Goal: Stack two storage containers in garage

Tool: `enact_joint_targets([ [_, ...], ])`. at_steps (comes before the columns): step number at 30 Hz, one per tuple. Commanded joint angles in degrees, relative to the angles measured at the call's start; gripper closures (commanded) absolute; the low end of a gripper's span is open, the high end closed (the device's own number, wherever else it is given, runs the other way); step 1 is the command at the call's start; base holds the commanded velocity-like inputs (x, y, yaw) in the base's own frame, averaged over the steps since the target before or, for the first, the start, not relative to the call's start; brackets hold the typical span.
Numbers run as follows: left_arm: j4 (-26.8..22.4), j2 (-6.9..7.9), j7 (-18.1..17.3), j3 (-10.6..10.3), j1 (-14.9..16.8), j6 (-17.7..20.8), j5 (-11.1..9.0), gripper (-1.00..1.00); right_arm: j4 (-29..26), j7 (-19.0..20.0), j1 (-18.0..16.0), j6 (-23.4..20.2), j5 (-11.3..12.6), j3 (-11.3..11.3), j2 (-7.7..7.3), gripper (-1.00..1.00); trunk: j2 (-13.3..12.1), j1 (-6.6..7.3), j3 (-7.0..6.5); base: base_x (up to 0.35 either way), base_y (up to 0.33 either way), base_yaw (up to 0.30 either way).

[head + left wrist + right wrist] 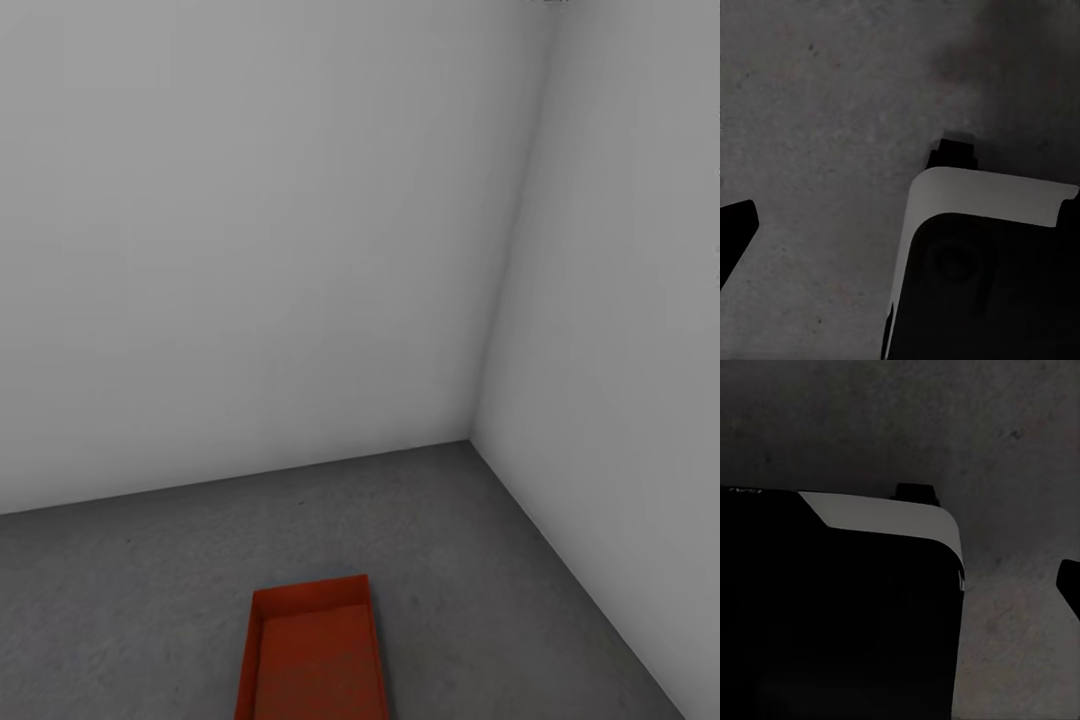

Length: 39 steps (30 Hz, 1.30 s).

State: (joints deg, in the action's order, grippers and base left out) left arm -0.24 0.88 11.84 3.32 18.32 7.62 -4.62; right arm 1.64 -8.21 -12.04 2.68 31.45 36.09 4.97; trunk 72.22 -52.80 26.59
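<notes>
From where the head camera looks, the left side is a plain grey-white wall [250,250], and below it stretches the dark grey, mottled concrete floor [120,600] of the garage. One orange-red storage container [313,655] sits on that floor near the bottom middle of the view, open side up, its long axis running away from the robot and its near end cut off by the picture's edge. Its inside looks bare as far as it shows. It stands well apart from both walls. Further right, a second grey-white wall [620,350] meets the first in a vertical corner, and the floor runs into that corner beyond the bin.

The left wrist view looks down at the same mottled concrete, with a rounded white-edged dark body part of the robot [982,247] beside it and one dark finger tip [736,229] at the picture's edge; how wide the left tool stands cannot be told. The right wrist view is alike: concrete, a dark white-trimmed robot body [840,607], and a sliver of a dark finger [1069,585]; the right tool's width cannot be told either.
</notes>
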Motion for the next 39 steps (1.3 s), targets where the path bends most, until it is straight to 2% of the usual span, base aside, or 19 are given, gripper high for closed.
enact_joint_targets([
  [1, -0.03, 0.04, 0.12, 0.28, -0.05, -0.45, -0.46, -1.00, 0.19, 0.39, 0.07, 0.29, 0.54, 0.47, 0.05, -1.00, 0.03, 0.00, -0.03, 0.000, 0.000, 0.000],
  [14, -0.03, 0.01, 0.20, 0.28, -0.17, -1.33, -0.54, -1.00, 0.20, 0.76, 0.52, 1.08, 0.61, 0.42, -0.10, -1.00, 0.03, 0.00, -0.55, 0.000, 0.000, -0.019],
  [39, -0.03, 0.00, 0.20, 0.28, -0.15, -1.38, -0.56, -1.00, 0.20, 0.74, 0.53, 1.02, 0.71, 0.46, -0.07, -1.00, 0.03, 0.00, -1.38, 0.000, 0.000, -0.221],
])
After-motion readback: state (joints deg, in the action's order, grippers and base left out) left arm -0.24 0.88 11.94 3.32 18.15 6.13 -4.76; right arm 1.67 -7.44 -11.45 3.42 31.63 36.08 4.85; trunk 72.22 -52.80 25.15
